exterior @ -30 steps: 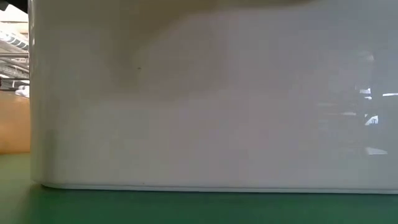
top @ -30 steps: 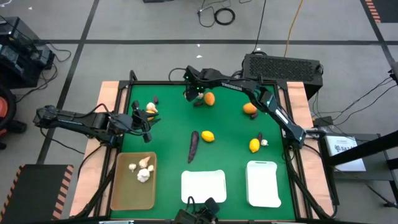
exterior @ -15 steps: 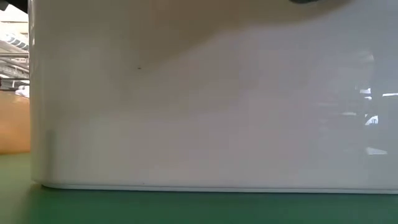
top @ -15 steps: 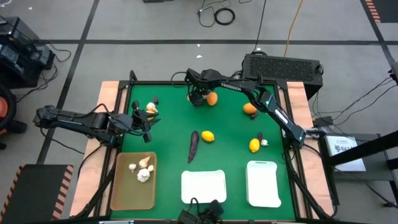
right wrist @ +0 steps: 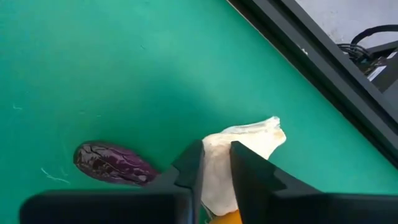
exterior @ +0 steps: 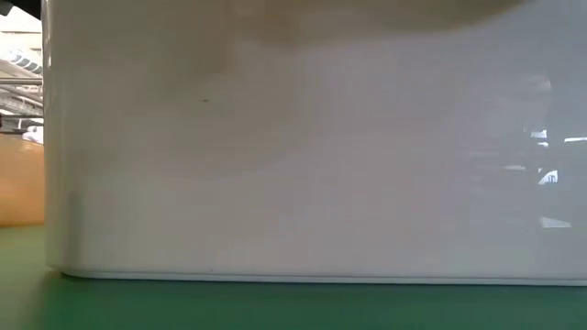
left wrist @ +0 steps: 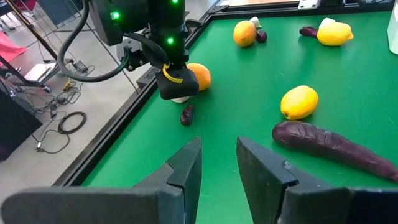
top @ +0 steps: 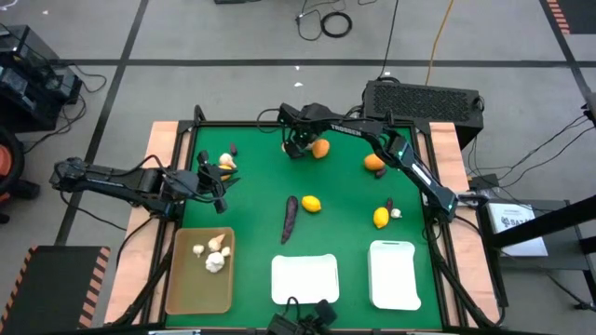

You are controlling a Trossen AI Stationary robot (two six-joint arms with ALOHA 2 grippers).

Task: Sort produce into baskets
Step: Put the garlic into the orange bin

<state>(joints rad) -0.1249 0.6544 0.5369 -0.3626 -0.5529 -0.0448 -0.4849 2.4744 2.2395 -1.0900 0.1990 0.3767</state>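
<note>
My right gripper (top: 298, 144) is at the table's far middle, shut on a whitish knobbly bulb (right wrist: 239, 140). It also shows in the left wrist view (left wrist: 174, 87). An orange fruit (top: 320, 147) lies right beside it, and a small dark purple piece (right wrist: 115, 163) lies on the mat close by. My left gripper (top: 221, 178) hovers at the left, open and empty (left wrist: 219, 162), near another bulb (top: 226, 162). A long purple piece (top: 290, 217) and a yellow fruit (top: 311, 204) lie mid-table. The tan basket (top: 184, 288) holds four bulbs. My right gripper pinches the whitish bulb between its two fingers (right wrist: 189, 165), which come from above and point down. The bulb's pointed end (right wrist: 272, 129) sticks out beyond the fingertips. The bulb is low over the green mat; whether it rests on it, I cannot tell.
Two white baskets (top: 304, 296) (top: 394, 296) stand at the near edge; one white wall (exterior: 303, 165) fills the low view. At the right lie an orange fruit (top: 373, 162) and a yellow fruit (top: 381, 218) with a small bulb (top: 396, 213). A black raised rim (top: 233, 124) edges the mat.
My right gripper has shifted a little toward the table's right edge, up against the orange fruit, which has slid slightly the same way. My left gripper has kept still.
</note>
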